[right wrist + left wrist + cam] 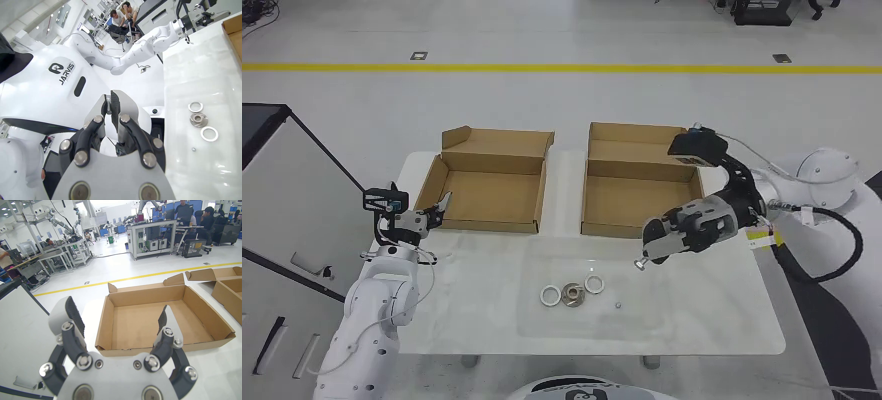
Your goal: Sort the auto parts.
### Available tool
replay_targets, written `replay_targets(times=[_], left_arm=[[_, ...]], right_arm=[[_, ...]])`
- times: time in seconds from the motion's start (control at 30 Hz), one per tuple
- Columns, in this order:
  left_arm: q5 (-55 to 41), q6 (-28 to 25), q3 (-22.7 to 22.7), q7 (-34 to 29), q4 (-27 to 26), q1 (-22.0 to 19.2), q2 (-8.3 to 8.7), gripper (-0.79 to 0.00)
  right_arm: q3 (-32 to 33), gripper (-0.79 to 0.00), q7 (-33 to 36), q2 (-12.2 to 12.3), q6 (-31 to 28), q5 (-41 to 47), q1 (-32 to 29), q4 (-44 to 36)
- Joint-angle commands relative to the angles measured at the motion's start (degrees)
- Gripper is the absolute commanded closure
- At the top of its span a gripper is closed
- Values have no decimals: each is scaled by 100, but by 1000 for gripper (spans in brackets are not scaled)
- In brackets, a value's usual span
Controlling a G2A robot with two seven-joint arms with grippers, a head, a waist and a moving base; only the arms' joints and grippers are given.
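Observation:
My right gripper [644, 256] is shut on a small metal bolt [108, 106], held above the table just in front of the right cardboard box [642, 205]. On a clear tray [542, 325] lie two white rings [550, 295] [594, 284], a metal flanged part [571, 297] between them, and a tiny nut [617, 304]. The right wrist view shows the same rings [195, 107] [209, 133], flanged part [198, 119] and nut [193, 149]. My left gripper [435, 212] is open and empty at the left box's [162, 321] near-left corner.
Both cardboard boxes [487, 200] sit side by side at the back of the white table [442, 330], lids folded back, nothing visible inside. A dark-framed panel [282, 200] stands off the table's left side.

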Motion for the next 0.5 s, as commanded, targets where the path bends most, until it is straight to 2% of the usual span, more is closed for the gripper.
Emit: replay_targets(times=[0.0,0.47], left_arm=[[0,0,0,0,0,0,0,-785],[0,0,0,0,0,0,0,-785]], right_arm=[[-36,0,11,-35,11,75,76,-5],[-284,0,-206,-326,17,724,554,-18]])
